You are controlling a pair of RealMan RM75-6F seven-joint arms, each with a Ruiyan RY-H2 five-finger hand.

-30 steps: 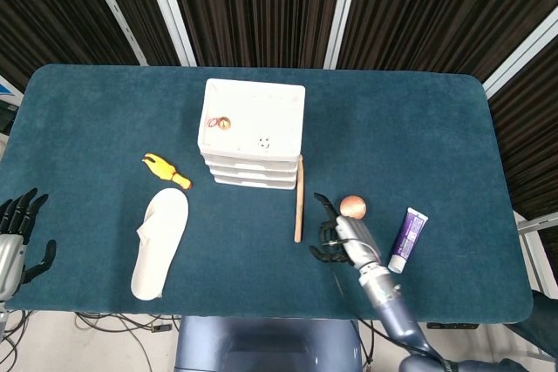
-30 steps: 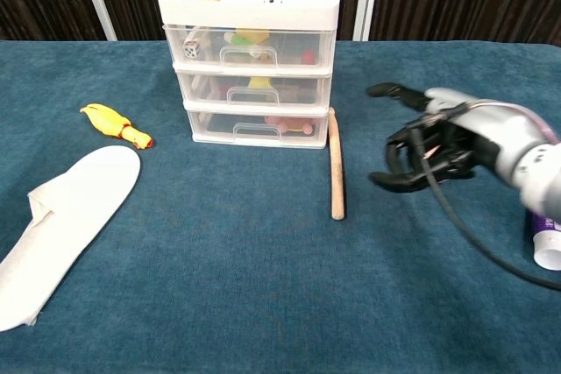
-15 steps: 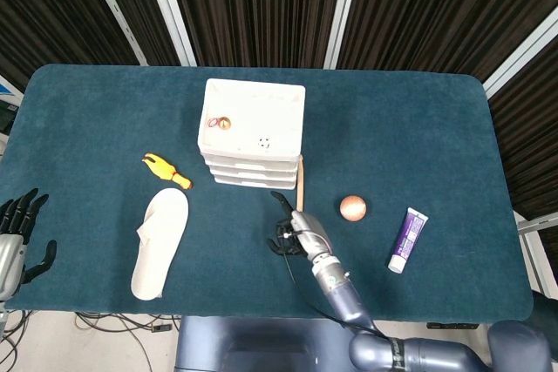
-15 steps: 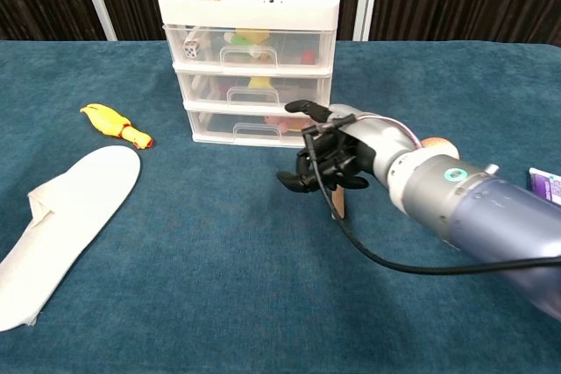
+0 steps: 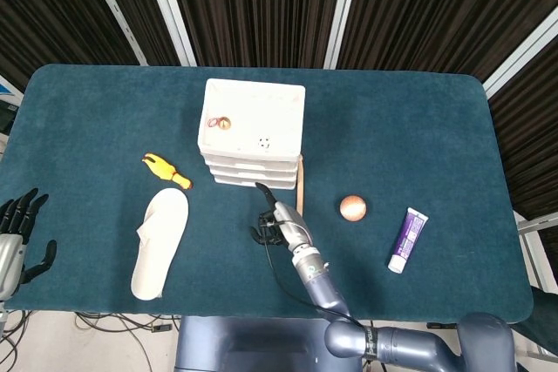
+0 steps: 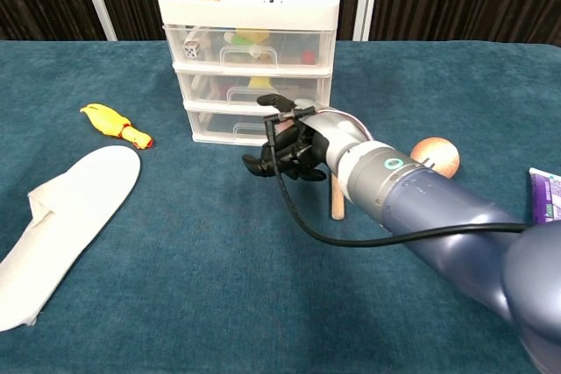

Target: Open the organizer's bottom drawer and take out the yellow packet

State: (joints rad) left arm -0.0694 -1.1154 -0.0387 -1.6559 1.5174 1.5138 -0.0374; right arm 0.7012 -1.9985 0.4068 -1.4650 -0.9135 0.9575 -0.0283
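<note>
My right robot hand (image 6: 294,142) is spread, holding nothing, just in front of the organizer (image 6: 250,50). Bottom drawer (image 6: 230,127) at 12 o'clock is closed; can't spot the yellow packet. I'd hook the handle low and pull straight.

You have one organizer (image 5: 253,128) with three drawers, one rubber chicken (image 5: 166,170), one insole (image 5: 161,242), one stick (image 5: 299,189), one ball (image 5: 352,207), one tube (image 5: 407,240), two hands.
</note>
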